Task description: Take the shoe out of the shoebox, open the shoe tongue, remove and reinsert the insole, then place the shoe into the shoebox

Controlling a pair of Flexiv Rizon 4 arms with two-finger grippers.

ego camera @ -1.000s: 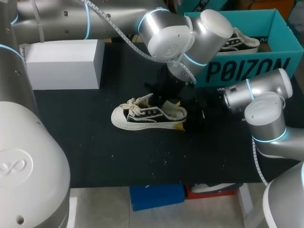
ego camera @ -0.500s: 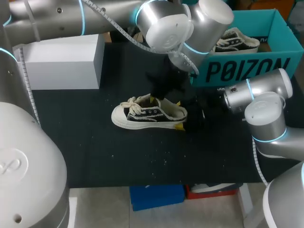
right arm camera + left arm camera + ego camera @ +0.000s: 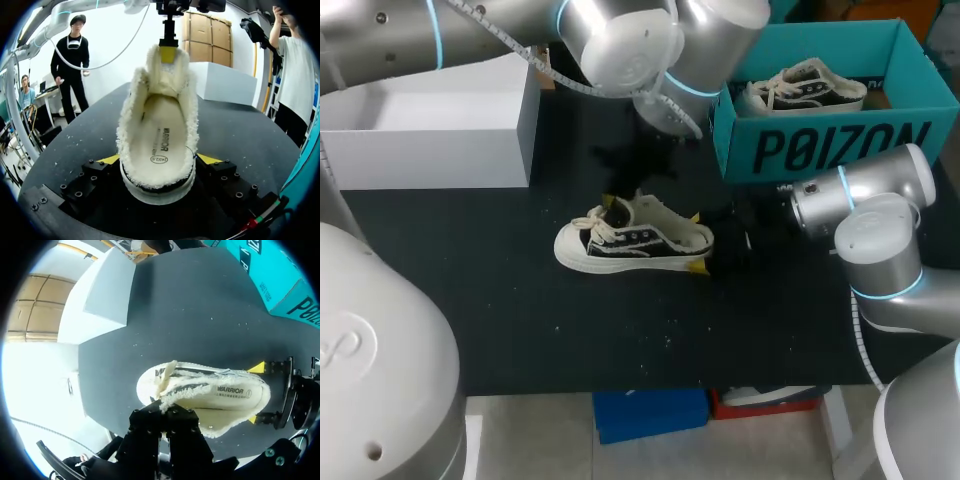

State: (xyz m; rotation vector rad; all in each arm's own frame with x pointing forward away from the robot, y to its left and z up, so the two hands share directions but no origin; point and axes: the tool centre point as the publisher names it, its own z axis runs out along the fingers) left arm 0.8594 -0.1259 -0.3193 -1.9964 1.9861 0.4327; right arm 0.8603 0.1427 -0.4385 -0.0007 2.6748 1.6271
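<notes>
A black-and-cream shoe (image 3: 630,242) lies on its sole on the black table, toe to the left. My left gripper (image 3: 613,210) is over the laces, shut on the cream tongue (image 3: 167,385), which it holds pulled up and toward the toe. The right gripper (image 3: 698,242) is at the heel, one yellow tip on each side, shut on the shoe (image 3: 157,130). The cream insole (image 3: 159,137) lies flat inside the shoe. In the right wrist view the left gripper's yellow tip (image 3: 167,54) pinches the tongue above the shoe's opening. The teal shoebox (image 3: 825,150) stands at the back right.
A second shoe (image 3: 805,88) lies inside the teal shoebox. A white box (image 3: 430,135) stands at the back left of the table. My left arm's big joints (image 3: 650,45) hang above the table's back middle. The front of the table is bare black mat (image 3: 620,330).
My left arm has swung left and back, moving its gripper from over the shoe's opening to the lace end. The tongue now stands pulled up toward the toe. The right arm has kept still.
</notes>
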